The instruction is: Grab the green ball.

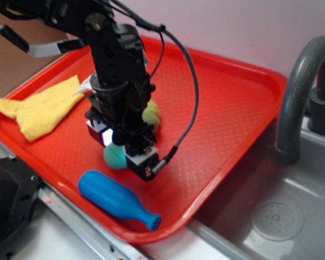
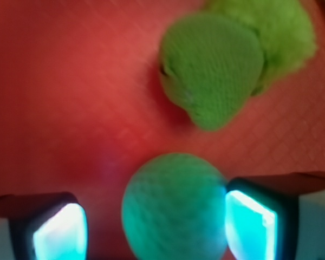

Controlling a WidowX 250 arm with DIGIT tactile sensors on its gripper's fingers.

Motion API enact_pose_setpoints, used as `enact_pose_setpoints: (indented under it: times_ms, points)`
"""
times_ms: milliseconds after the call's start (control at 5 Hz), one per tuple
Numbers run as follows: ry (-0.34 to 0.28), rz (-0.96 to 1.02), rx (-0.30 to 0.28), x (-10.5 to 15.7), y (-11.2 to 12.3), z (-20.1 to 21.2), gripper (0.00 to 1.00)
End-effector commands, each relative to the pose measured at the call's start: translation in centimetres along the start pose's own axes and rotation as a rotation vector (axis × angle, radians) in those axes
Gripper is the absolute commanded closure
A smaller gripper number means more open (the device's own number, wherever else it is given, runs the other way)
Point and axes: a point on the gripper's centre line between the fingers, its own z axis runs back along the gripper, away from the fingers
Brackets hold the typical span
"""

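Wrist view, bottom of frame: the gripper (image 2: 151, 225) is spread, its two glowing pads (image 2: 59, 230) at lower left and lower right. The green ball (image 2: 174, 208) sits between them, low and centre. The right pad looks to be touching or just beside the ball; the left pad stands apart, with bare tray showing in the gap. Not clenched on anything.

Just beyond, upper centre to upper right: the plush toy (image 2: 216, 76), fuzzy yellow-green, near the ball but apart from it.

Exterior view: lower centre, a blue bottle (image 1: 116, 201) lies on its side near the front edge of the red tray (image 1: 233, 108). Behind it the ball peeks out teal under the gripper at frame centre. A yellow cloth (image 1: 40, 105) lies at left. A grey faucet (image 1: 300, 92) and sink (image 1: 276, 216) are at right.

Step in hand, as I judge it: straddled, pre-grasp. Next move calls for closing the fingers squarely; the uneven gap may nudge the ball leftward, and it can roll.
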Motion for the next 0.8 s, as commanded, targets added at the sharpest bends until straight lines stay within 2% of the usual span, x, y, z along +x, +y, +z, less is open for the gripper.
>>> enact_pose_setpoints:
  times_ms: [0, 200, 600]
  points:
    - [0.034, 0.011, 0.050, 0.4, -0.3, -1.9, 0.00]
    - [0.017, -0.001, 0.041, 0.2, -0.5, -1.5, 1.00]
    - [-0.010, 0.028, -0.014, 0.1, 0.3, 0.1, 1.00]
